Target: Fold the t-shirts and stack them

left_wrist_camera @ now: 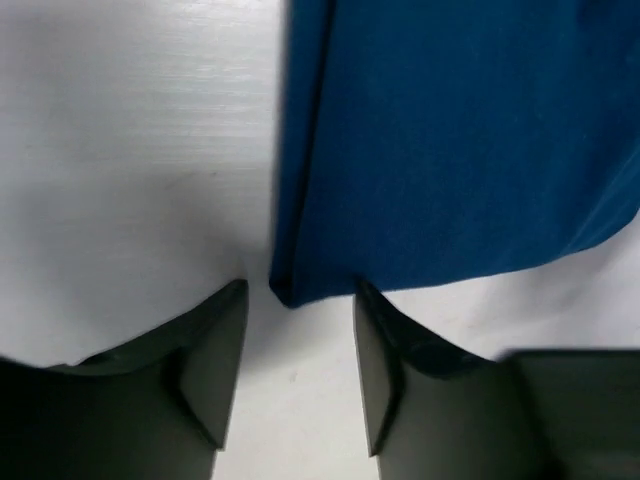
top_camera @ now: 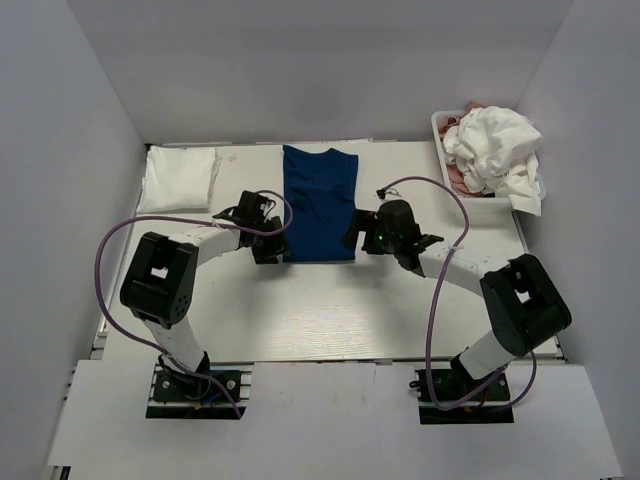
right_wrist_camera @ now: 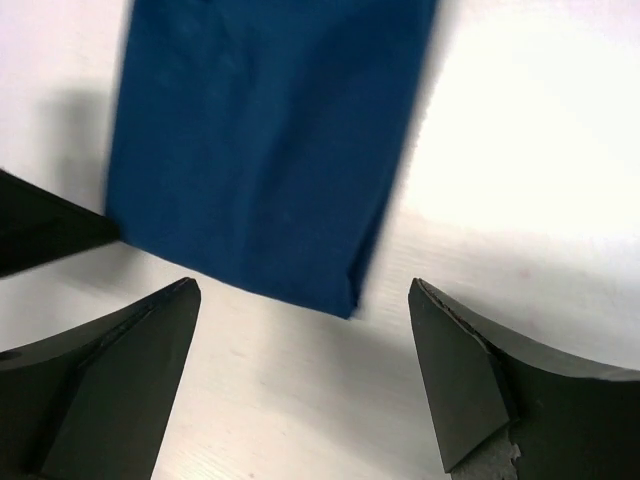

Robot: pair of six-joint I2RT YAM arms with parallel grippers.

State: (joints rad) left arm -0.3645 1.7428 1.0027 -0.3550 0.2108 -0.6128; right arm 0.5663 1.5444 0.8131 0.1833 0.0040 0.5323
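A navy blue t-shirt [top_camera: 318,205] lies flat on the table, folded lengthwise into a narrow strip, collar at the far end. My left gripper [top_camera: 268,250] is open at its near left corner; in the left wrist view [left_wrist_camera: 300,295] that corner [left_wrist_camera: 290,290] sits just ahead of the fingertips. My right gripper [top_camera: 357,240] is open wide at the near right corner; in the right wrist view [right_wrist_camera: 305,290] the corner [right_wrist_camera: 345,300] lies between and ahead of the fingertips. A folded white t-shirt [top_camera: 178,180] lies at the far left.
A white basket [top_camera: 442,150] at the far right holds crumpled white [top_camera: 495,148] and pink cloth, some hanging over its near edge. White walls close in the table on three sides. Purple cables loop from both arms.
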